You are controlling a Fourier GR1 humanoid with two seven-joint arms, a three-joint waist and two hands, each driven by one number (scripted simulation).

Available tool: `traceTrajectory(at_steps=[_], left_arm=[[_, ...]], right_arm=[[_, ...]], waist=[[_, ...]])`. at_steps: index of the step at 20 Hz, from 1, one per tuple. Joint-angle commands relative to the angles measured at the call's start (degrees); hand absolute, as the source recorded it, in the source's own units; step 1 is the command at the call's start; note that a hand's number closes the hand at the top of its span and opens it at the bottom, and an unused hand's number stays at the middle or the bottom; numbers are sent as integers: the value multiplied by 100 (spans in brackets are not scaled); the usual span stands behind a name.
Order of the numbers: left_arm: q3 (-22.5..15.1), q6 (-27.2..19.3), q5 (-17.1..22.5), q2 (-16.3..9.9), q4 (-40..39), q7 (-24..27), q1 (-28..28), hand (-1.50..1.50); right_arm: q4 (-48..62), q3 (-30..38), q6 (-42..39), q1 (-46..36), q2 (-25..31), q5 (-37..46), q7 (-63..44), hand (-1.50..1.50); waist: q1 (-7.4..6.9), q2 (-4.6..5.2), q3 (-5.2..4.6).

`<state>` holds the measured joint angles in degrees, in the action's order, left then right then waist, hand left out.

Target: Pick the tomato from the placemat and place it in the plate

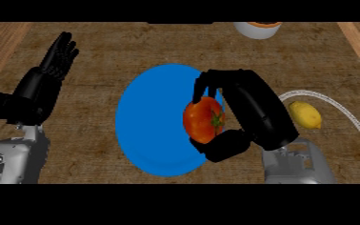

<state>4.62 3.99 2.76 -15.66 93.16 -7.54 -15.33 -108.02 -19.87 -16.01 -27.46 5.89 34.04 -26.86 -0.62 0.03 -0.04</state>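
The tomato (pixel 204 120) sits in our right hand (pixel 253 114), fingers and thumb curled round it, over the right part of the blue plate (pixel 144 119), while our left hand (pixel 49 74) rests open at the left edge, fingers up.

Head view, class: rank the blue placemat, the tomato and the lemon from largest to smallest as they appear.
1. Blue placemat, by far the largest.
2. Tomato, held in the right hand; partly hidden and perhaps nearer the camera.
3. Lemon, smallest.
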Motion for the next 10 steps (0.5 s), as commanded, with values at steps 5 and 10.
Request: traceTrajectory(at_steps=[5,10], left_arm=[[-23,-121,-205,137,-452,-26,-502,0],[371,333,159,-212,-500,157,-383,0]], right_arm=[[1980,-860,1121,-1091,-577,415,-312,150],[3632,-905,1756,-1548,-585,373,444,150]], waist=[[13,14,1],[-31,23,2]])
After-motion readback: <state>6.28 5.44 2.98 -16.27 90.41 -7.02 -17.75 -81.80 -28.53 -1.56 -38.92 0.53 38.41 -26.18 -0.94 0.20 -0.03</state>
